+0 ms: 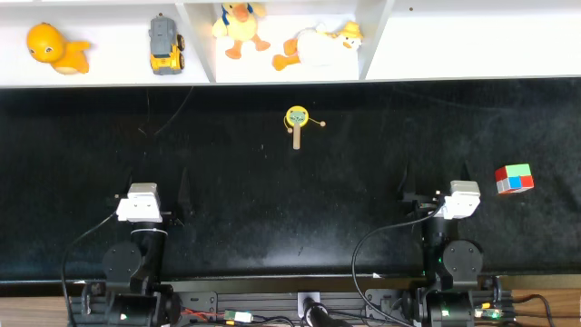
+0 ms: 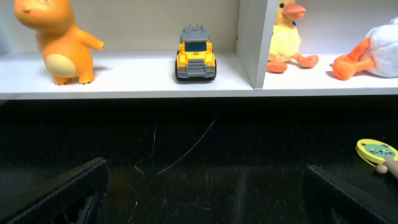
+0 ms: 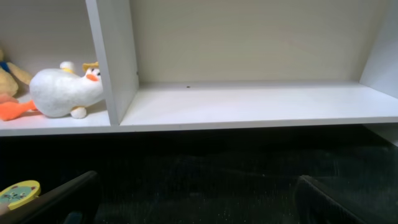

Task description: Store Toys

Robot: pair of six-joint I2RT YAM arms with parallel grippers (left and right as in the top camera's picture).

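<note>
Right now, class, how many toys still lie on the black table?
2: the rattle drum near the middle, close to the shelf, and the coloured cube at the far right. None seems hidden.

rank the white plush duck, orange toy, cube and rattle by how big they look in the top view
1. white plush duck
2. orange toy
3. cube
4. rattle, about as long as the cube is wide but much slimmer

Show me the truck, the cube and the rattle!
truck point(image 2: 196, 56), left wrist view, its yellow front.
cube point(image 1: 514, 179), top view, its top face.
rattle point(image 1: 297, 116), top view, its round head.
</note>
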